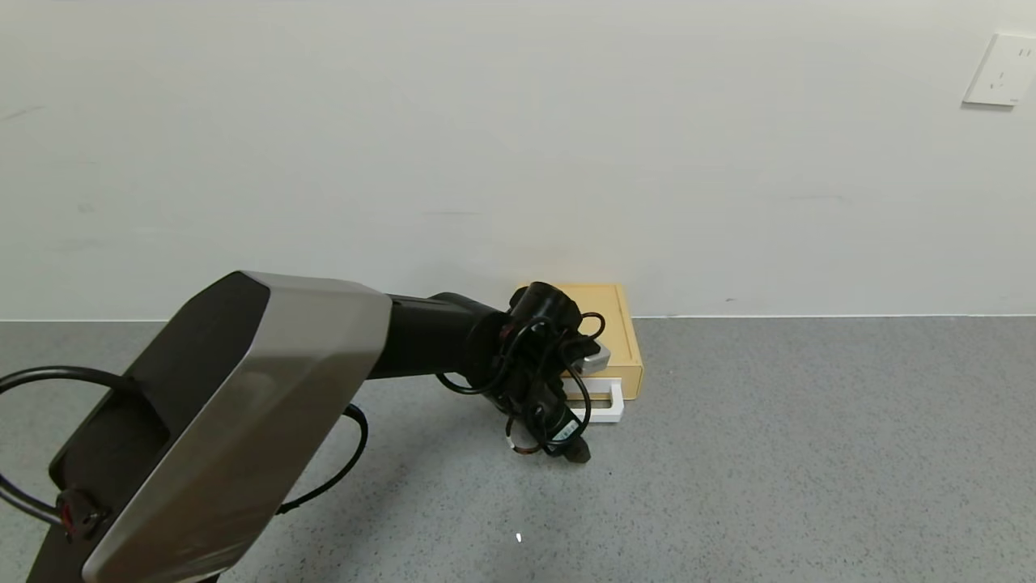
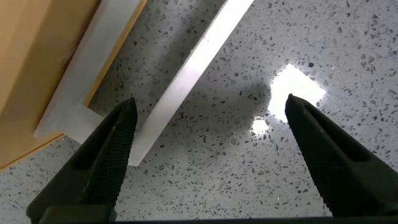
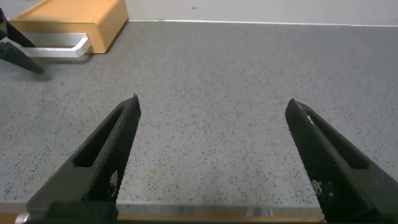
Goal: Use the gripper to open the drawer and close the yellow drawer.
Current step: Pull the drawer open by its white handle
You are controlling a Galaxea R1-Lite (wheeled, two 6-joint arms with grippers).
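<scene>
The pale-yellow drawer box [image 1: 605, 328] sits on the grey surface against the wall, its front looking flush with the box. Its white loop handle [image 1: 603, 402] sticks out toward me. My left gripper [image 1: 573, 447] hangs just in front of the handle, pointing down, open and empty. In the left wrist view the handle's front bar [image 2: 186, 74] runs beside one finger [image 2: 115, 146] of the left gripper [image 2: 208, 121], with the yellow drawer [image 2: 37, 50] beyond it. My right gripper [image 3: 211, 118] is open and empty over bare surface, well away from the drawer [image 3: 68, 18].
The grey speckled surface [image 1: 809, 445] stretches right of the drawer box. A white wall [image 1: 518, 162] stands directly behind it, with a wall socket [image 1: 1002, 71] at the far right. My left arm's large silver link [image 1: 243, 421] fills the lower left.
</scene>
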